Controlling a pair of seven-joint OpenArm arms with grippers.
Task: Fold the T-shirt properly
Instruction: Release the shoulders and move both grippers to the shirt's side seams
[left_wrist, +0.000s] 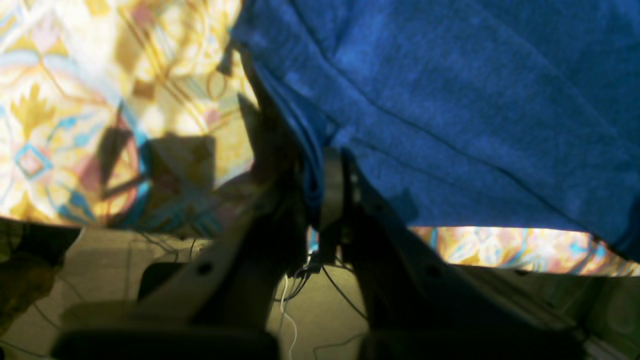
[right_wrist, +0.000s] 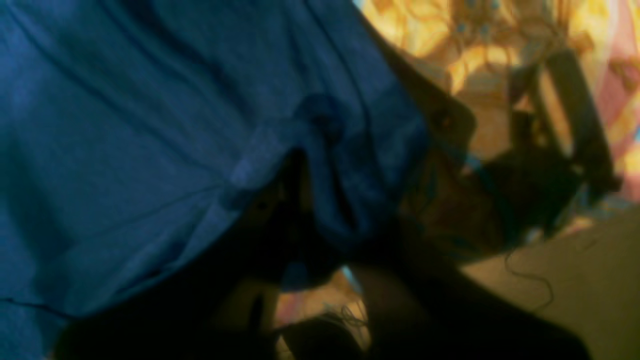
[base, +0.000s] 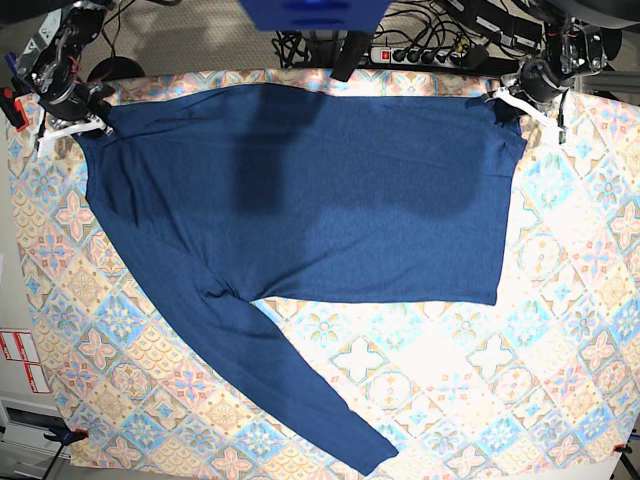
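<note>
your t-shirt (base: 320, 200) is spread across the worktop (base: 480, 380), stretched between both claws along the far edge, one long sleeve trailing loose toward the near edge. left claw (base: 520, 100) is clamped tight on one top corner, right claw (base: 72, 122) pinched on the other. looks like only a first fold is done, the sleeve and remaining folds are still ahead.

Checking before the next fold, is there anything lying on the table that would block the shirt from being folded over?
Nothing visible does. Both grippers, left and right, are shut on the far corners of the T-shirt, with no gap to cross. The tablecloth nearer the camera shows only its pattern and one sleeve trailing across it.
</note>
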